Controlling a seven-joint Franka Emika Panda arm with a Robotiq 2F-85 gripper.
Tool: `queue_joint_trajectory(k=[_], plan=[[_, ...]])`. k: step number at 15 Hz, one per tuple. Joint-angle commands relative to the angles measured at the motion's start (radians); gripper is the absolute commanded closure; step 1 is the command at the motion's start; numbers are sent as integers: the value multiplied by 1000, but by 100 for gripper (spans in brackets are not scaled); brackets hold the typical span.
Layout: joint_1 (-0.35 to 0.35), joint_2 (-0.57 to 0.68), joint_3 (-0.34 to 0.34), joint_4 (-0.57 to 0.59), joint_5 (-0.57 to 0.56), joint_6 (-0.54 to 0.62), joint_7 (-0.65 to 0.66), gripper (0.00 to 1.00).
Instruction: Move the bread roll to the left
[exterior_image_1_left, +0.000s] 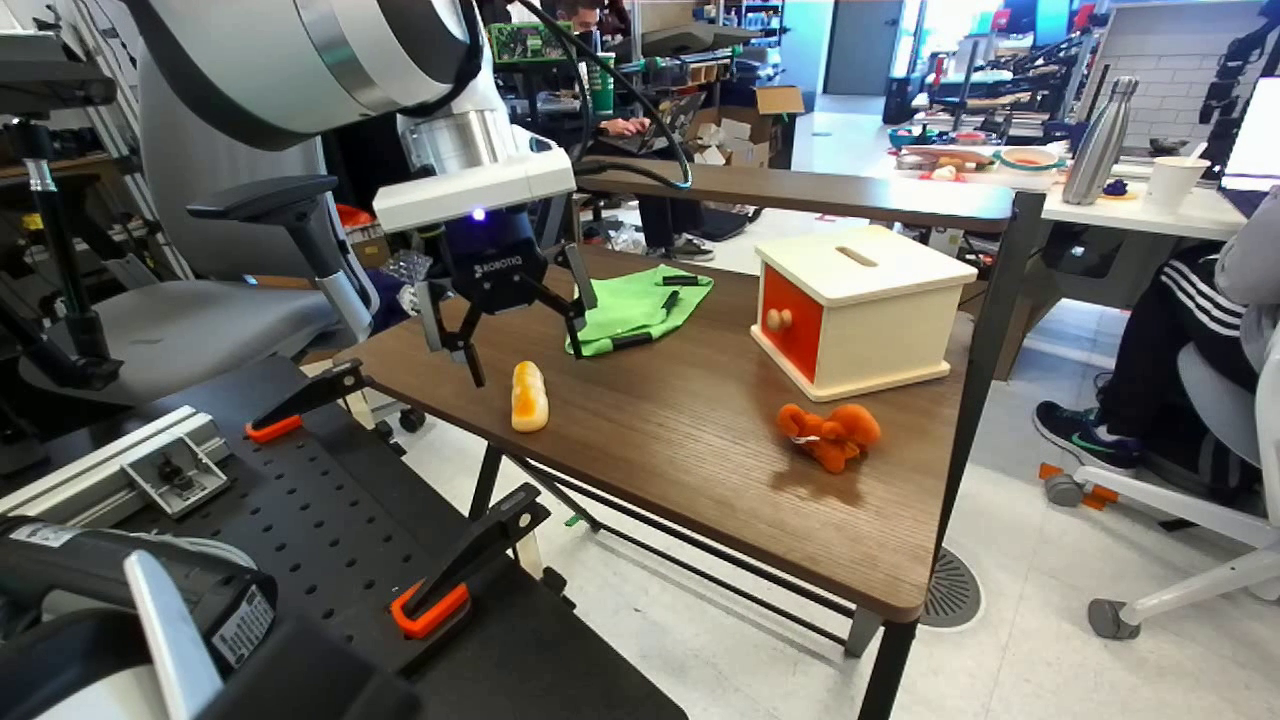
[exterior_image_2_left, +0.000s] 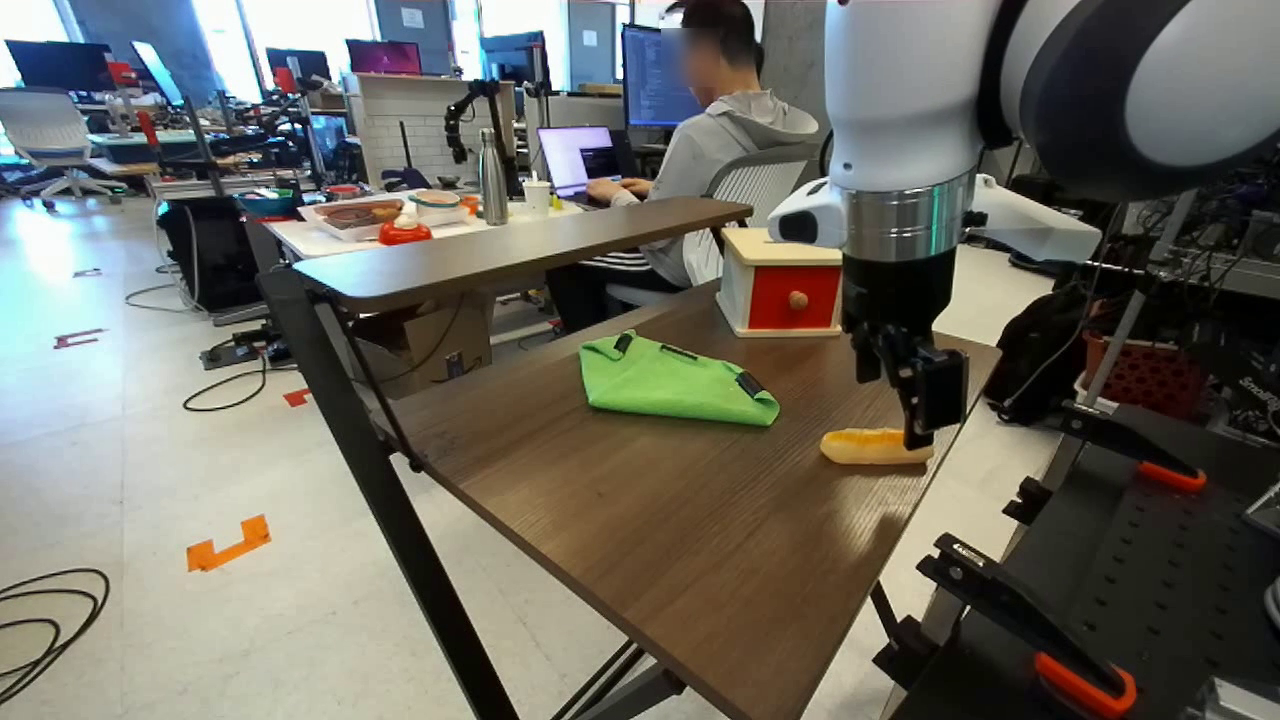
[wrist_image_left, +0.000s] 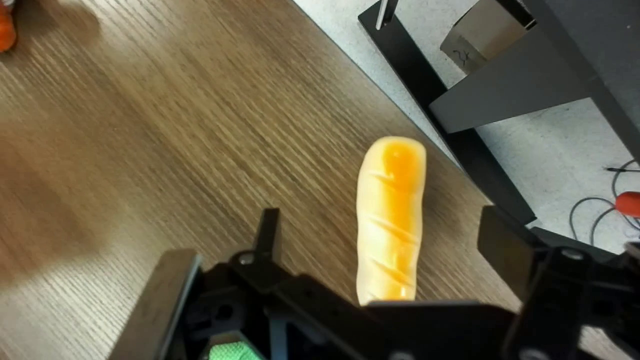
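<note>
Close to the edge of the brown worktop (exterior_image_1_left: 660, 420) that is faced by a black bench (exterior_image_1_left: 330, 520), the bread roll (exterior_image_1_left: 529, 400) is seen lying on the wood. It is turned so that one end is pointed at that edge, and just a thin strip of wood is left there. Its top is colored yellow-orange, and its sides are pale.

Above it, the gripper (wrist_image_left: 381, 220) is held with its two fingers (wrist_image_left: 270, 232) spread wide. In the wrist view, the roll is seen between them, with bare wood shown on both sides. They are held a short way above the wood.

Farther in, toward the edge by a raised shelf (exterior_image_1_left: 800, 192), a green cloth (exterior_image_1_left: 640, 310) is laid, with black pieces on it. Near the corner between the shelf edge and a side edge, a red-and-cream box (exterior_image_1_left: 885, 325) is stood upright. A round knob is fixed to its red front, and a slot is cut in its lid. Along the same side, nearer the corner by the bench, a lumpy red-orange thing (exterior_image_1_left: 838, 437) is seen in an exterior view. Past that side edge, a person (exterior_image_2_left: 700, 150) is seated at a laptop (exterior_image_2_left: 570, 155). Two clamps (exterior_image_1_left: 478, 553) with orange parts are seen on the bench.
</note>
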Motion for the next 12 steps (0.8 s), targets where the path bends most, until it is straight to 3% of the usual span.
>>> queue_joint_trajectory(k=[1,7,12], plan=[[0,16,-3,25,-18,39,21,0],[3,20,-17,31,-36,149,67,0],[1,1,-8,18,-16,121,48,0]])
